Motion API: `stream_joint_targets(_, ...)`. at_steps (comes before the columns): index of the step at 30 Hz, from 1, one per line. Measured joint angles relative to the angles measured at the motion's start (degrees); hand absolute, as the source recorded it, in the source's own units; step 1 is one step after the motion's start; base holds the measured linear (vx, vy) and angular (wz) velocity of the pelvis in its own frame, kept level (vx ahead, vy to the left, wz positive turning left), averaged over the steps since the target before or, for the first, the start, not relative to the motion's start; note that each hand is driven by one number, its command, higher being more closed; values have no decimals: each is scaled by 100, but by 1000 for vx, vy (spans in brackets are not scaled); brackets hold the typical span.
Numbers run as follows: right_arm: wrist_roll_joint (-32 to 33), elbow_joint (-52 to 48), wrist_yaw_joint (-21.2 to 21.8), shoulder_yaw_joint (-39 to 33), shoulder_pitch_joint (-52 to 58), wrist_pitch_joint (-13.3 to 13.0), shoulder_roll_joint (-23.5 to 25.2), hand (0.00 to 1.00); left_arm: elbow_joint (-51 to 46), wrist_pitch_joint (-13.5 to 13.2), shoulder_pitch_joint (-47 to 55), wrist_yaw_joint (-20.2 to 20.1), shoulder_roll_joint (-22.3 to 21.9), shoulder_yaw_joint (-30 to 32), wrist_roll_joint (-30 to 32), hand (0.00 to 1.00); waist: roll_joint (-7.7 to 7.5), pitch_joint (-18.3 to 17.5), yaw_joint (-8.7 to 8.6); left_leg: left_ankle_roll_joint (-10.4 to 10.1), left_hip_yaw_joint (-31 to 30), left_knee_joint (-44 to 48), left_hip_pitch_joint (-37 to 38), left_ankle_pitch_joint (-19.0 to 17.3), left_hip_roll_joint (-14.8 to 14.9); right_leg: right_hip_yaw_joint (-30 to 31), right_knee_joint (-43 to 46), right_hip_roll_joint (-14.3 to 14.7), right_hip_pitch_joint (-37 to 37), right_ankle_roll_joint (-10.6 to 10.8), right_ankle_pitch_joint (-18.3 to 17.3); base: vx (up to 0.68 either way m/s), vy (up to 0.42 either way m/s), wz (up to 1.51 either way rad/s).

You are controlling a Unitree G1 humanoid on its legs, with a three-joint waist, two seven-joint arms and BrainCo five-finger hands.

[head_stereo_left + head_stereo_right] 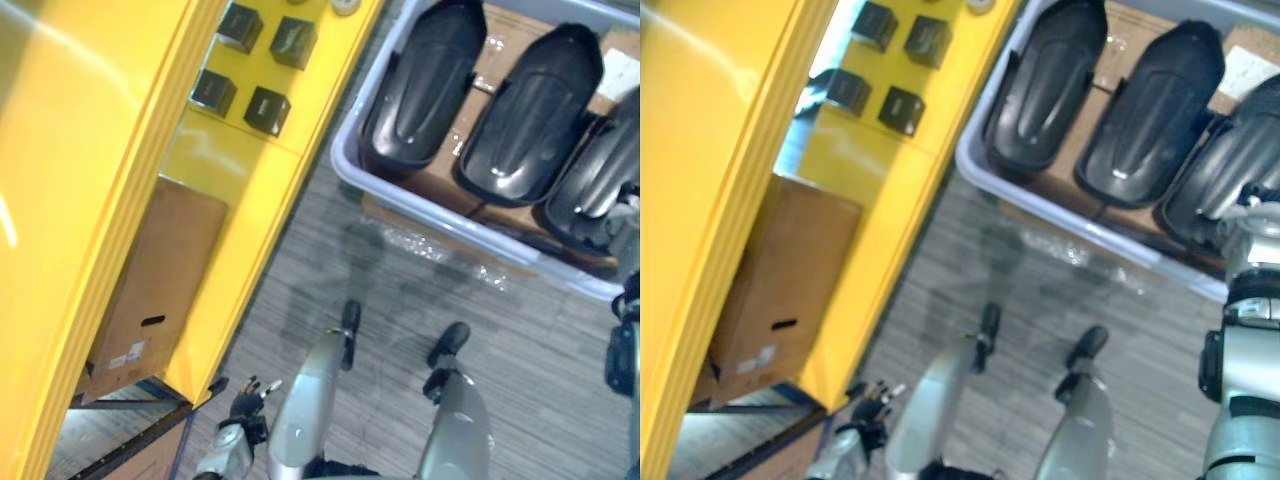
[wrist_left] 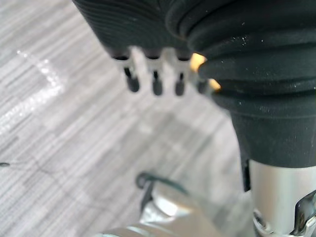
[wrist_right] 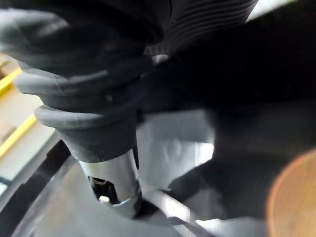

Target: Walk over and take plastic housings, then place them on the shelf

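Yellow shelf (image 1: 90,200) along robot's L. Grey bin (image 1: 345,165) just R of it w/ three black plastic housings (image 1: 420,90) side by side inside. R hand (image 1: 1248,215) at the far-R one, grip can't tell. L hand (image 2: 156,84) low over floor, fingers straight, empty.

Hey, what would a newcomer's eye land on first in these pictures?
Three glossy black plastic housings lined up in a pale grey plastic bin at the upper right draw the eye first. Next comes the bright yellow shelf down the left, with small black boxes on it and a brown cardboard box lower down.
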Motion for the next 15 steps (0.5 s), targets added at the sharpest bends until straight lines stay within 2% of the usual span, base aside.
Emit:
stream_joint_targets(5,120,201,393,-8,-23,77,-156,100,42,-3,-30,-11,-19,-10,-8,0,54,22,11,-9,-47,-34,9,6,-1,-15,67,-9,-24,-8,-37,0,1,1)
stream_joint_targets(8,93,314,451,-5,-23,143,-163,100,40,-11,-32,-16,-23,-27,-32,0,63,23,30,-28,-64,-68,8,19,-12,-17,170,-38,-80,23,-101,12,2,4)
stream_joint_targets(10,-113,321,463,-3,-21,312,-164,100,33,-10,-33,-18,-25,-30,-40,0,69,23,43,-34,-72,-81,8,22,-13,-30,236,-51,-105,7,-151,24,4,4)
stream_joint_targets(15,-583,339,470,-8,17,462,-196,100,22,-22,-42,-25,-40,-26,-40,0,85,21,71,-42,-88,-87,7,25,-52,-32,431,-117,-170,20,-262,31,14,6)
